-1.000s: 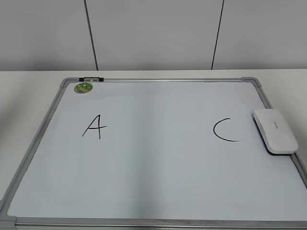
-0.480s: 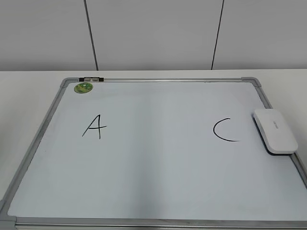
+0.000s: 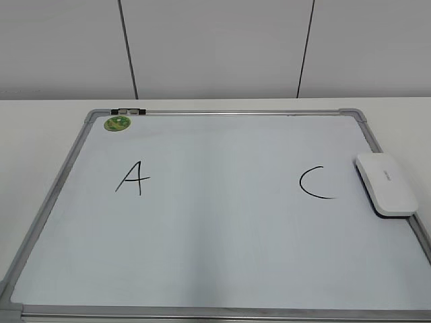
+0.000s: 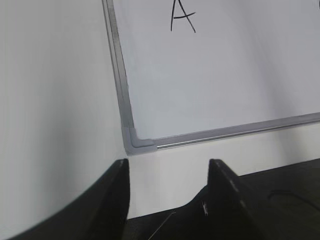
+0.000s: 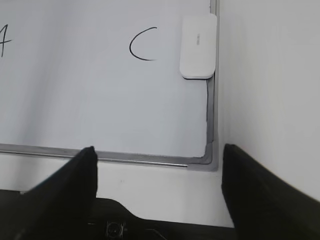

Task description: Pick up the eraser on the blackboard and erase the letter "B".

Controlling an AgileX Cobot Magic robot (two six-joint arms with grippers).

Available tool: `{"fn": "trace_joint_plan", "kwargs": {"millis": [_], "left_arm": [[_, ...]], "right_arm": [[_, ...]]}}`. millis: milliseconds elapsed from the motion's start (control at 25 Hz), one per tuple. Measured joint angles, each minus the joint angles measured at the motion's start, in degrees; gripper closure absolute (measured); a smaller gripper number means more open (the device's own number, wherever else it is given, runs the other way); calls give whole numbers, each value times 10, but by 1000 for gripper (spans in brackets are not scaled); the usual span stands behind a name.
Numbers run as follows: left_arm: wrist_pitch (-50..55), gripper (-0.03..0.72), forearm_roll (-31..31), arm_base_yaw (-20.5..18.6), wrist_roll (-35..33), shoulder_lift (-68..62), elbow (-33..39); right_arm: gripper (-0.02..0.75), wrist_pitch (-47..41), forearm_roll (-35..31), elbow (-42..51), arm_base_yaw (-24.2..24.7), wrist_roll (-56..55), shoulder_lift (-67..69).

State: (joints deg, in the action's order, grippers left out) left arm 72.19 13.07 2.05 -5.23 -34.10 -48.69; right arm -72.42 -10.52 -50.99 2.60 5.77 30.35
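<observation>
The blackboard [image 3: 222, 235] is a whiteboard with a silver-grey frame, lying flat on the white table. It bears a black "A" [image 3: 133, 177] and a black "C" [image 3: 315, 183]; no letter "B" shows between them. The white eraser [image 3: 386, 183] lies on the board's right edge, right of the "C", and also shows in the right wrist view [image 5: 198, 46]. My left gripper [image 4: 169, 172] is open and empty, over the table near the board's front-left corner [image 4: 136, 141]. My right gripper [image 5: 159, 162] is open and empty near the front-right corner [image 5: 209, 156]. Neither gripper shows in the exterior view.
A small round green magnet [image 3: 117, 123] sits at the board's back-left corner, beside a small black-and-silver clip [image 3: 128, 110] on the frame. A grey panelled wall stands behind the table. The white table's front edge shows in both wrist views.
</observation>
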Motion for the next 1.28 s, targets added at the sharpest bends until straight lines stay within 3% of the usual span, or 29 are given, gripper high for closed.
{"fn": "trace_joint_plan", "kwargs": {"millis": [280, 560, 880, 1280], "left_arm": [[2, 324, -36, 0, 0, 68, 66], [-28, 324, -48, 0, 0, 83, 140], [-88, 334, -80, 0, 0, 83, 154], [-106, 340, -102, 0, 0, 83, 191]], "right_arm": [[146, -1, 11, 92, 0, -1, -109], [147, 10, 71, 144, 0, -1, -192], [147, 66, 77, 214, 0, -1, -198], [147, 74, 114, 221, -1, -41, -198]]}}
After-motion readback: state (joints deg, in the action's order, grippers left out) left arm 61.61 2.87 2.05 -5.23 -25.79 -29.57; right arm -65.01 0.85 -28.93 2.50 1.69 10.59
